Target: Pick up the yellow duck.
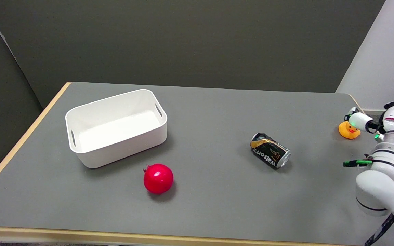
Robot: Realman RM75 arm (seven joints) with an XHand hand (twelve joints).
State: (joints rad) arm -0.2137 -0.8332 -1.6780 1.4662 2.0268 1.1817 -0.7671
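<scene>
The yellow duck [349,130] sits on the grey table [217,112] at the far right, close to the table's right edge. My right hand [390,119] hovers just to the right of it, coming in from the lower right. One white finger [358,120] stretches left over the duck's top and hides part of its head. The other fingers are spread up and away behind the palm. Nothing is held in the hand, and the duck rests on the table.
A black and gold can [270,150] lies on its side in the middle right. A red pomegranate [158,178] sits front centre. A white bin [115,127] stands at the left. The table's right edge runs just beyond the duck.
</scene>
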